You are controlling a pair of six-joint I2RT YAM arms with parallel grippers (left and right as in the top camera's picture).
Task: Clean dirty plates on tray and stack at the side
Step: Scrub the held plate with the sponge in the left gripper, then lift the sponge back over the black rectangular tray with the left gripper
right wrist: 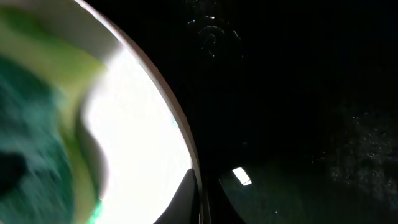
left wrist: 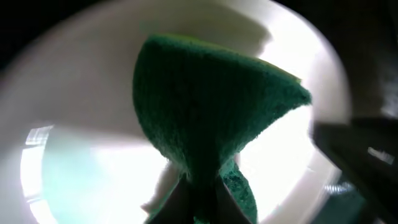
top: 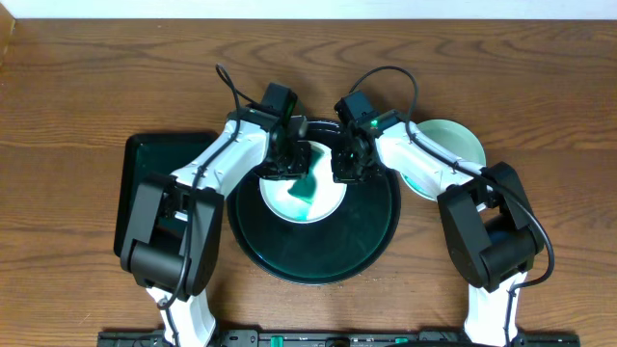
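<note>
Plate (top: 280, 198) sits just 11 o'clock of centre on the tray (top: 366, 241); left jaws clench a green pad (left wrist: 211, 106) pressed down to scrub it, right jaws pinch its 3 o'clock rim, likely steadying it.

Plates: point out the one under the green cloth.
The plate inside the round black tray, green cloth on it; the other plate lies bare on the table, right of the tray.

Was prob. a robot lab; left arm (top: 183, 207) & right arm (top: 482, 222) w/ cables (top: 390, 72) stood at a wood table (top: 87, 77), tray (top: 371, 226) between; rail (top: 386, 339) at front edge.
</note>
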